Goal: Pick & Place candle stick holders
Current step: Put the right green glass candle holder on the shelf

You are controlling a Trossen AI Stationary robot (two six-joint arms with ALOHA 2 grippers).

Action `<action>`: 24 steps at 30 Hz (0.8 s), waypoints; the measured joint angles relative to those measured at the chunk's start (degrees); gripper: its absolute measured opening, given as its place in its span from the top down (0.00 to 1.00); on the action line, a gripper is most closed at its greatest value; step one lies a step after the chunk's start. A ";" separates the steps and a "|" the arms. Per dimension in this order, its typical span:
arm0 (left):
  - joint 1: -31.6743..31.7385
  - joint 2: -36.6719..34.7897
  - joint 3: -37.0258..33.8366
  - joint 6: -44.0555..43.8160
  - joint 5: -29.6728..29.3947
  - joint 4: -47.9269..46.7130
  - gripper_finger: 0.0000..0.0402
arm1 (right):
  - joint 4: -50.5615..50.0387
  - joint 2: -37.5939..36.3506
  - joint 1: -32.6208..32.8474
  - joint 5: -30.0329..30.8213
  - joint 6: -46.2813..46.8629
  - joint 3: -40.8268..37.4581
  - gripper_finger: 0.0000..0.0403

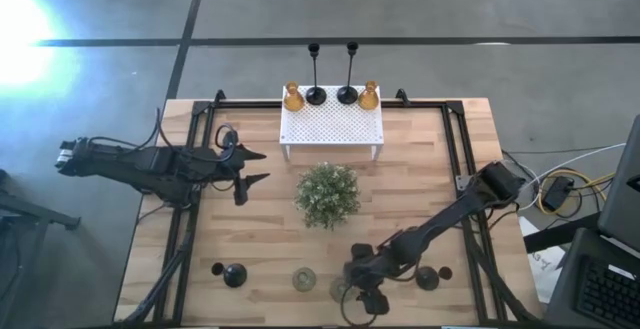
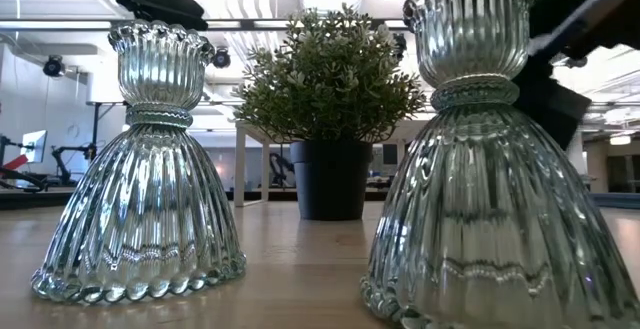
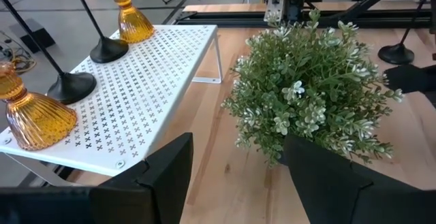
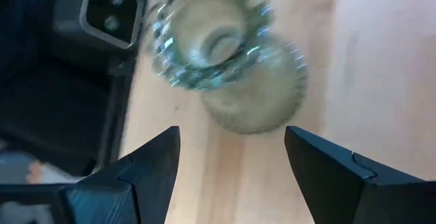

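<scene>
On the white perforated stand (image 1: 331,124) stand two amber glass holders (image 1: 293,97) (image 1: 368,95) and two tall black holders (image 1: 316,94) (image 1: 348,94), each on its base. Two pale glass holders stand upright near the near edge (image 1: 304,279) (image 1: 340,289); they also show in the low view (image 2: 140,179) (image 2: 490,189). Two tall black holders (image 1: 233,274) (image 1: 428,277) flank them. My right gripper (image 4: 231,132) is open beside the right pale holder (image 4: 228,67), pointing down, touching nothing. My left gripper (image 1: 262,166) is open and empty, left of the plant.
A bushy green plant (image 1: 327,194) in a dark pot stands at the table's middle, between the stand and the near holders; it fills the left wrist view (image 3: 313,94). Black frame rails (image 1: 190,199) run along the table's left and right sides.
</scene>
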 joint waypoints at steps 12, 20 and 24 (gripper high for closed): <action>0.00 -1.20 -0.02 0.00 0.00 -0.49 0.41 | 1.82 -1.07 0.09 5.21 -3.98 -0.08 0.37; 0.00 -1.32 -0.02 0.00 0.00 -0.50 0.41 | 4.83 -1.07 0.09 7.54 -7.07 -0.24 0.37; 0.00 -1.32 -0.02 0.20 0.00 -0.64 0.41 | 6.28 -0.85 0.04 7.56 -8.09 -0.41 0.37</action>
